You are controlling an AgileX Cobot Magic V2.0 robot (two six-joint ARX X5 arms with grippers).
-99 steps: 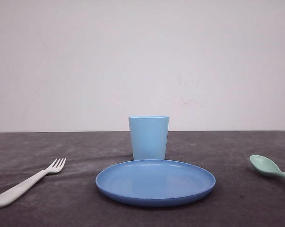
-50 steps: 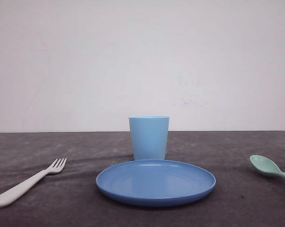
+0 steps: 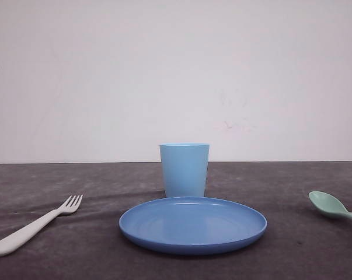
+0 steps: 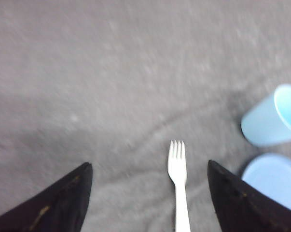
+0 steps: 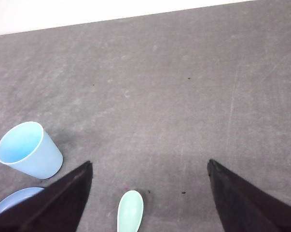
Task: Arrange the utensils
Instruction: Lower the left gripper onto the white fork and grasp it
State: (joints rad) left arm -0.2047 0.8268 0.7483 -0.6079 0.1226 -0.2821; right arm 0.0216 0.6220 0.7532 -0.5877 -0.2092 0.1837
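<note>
Fork (image 3: 32, 226) lay on the table's left in our front view, tines aimed up toward the cup (image 3: 184, 170), handle trailing off toward the near-left corner; the spoon (image 3: 333, 207) sat at far right, bowl toward the plate (image 3: 192, 224).

Through our left wrist, our left gripper (image 4: 147, 193) hung shut, empty, over the fork (image 4: 178, 183); we judged we should drop astride the handle, across its length.

Through our right wrist, our right gripper (image 5: 149, 191) hung shut above the spoon (image 5: 130, 211), bowl pointing away from the fingers.

Plate (image 3: 192, 225) ctr on table (image 3: 94, 181), cup (image 3: 184, 170) just behind; fork (image 3: 32, 227) far left, spoon (image 3: 333, 207) far right.
</note>
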